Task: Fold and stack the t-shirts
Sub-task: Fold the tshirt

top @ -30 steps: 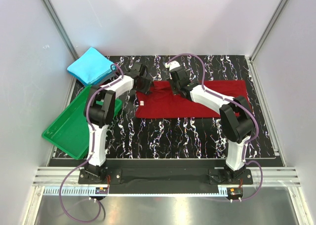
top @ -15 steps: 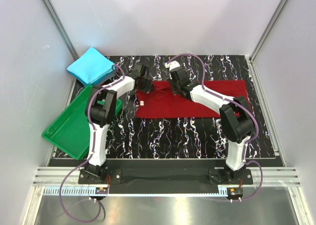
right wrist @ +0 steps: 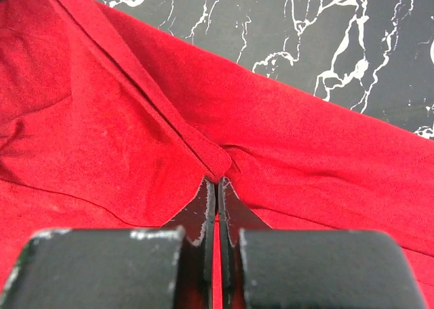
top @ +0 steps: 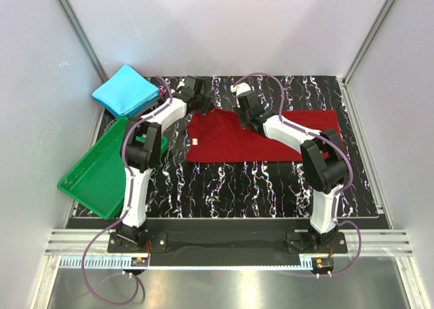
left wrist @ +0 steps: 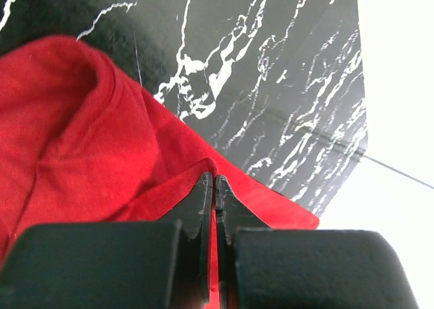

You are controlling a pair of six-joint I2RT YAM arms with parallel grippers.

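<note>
Looking down from above, the dark red t-shirt (top: 224, 143) lies spread flat across the middle and right of the marbled table (top: 224, 183). The left claw (top: 205, 106) sits at the shirt's far left corner and the right claw (top: 243, 114) at its far edge, nearer the middle. The cyan-blue t-shirt (top: 125, 90) is already a folded square at the far left corner, just beyond the green tray (top: 91, 180). The step in hand looks like straightening the cloth, the left claw drawing it outward, away from the near edge. Raise both arms together and level, so the cloth between them hangs straight rather than slack.

From the left wrist, the left claw (left wrist: 215, 183) is pressed together on a thin ridge of red cloth, with bare table showing beyond it. The bite looks shallow, so lift slowly; a quick pull could slip the hem free.

From the right wrist, the right claw (right wrist: 217, 183) is likewise pinching a puckered fold of the red shirt where a seam runs in. Whether it holds one layer or two I cannot tell. Keep the edge low, so the rest lies undisturbed, and set it down straight.
</note>
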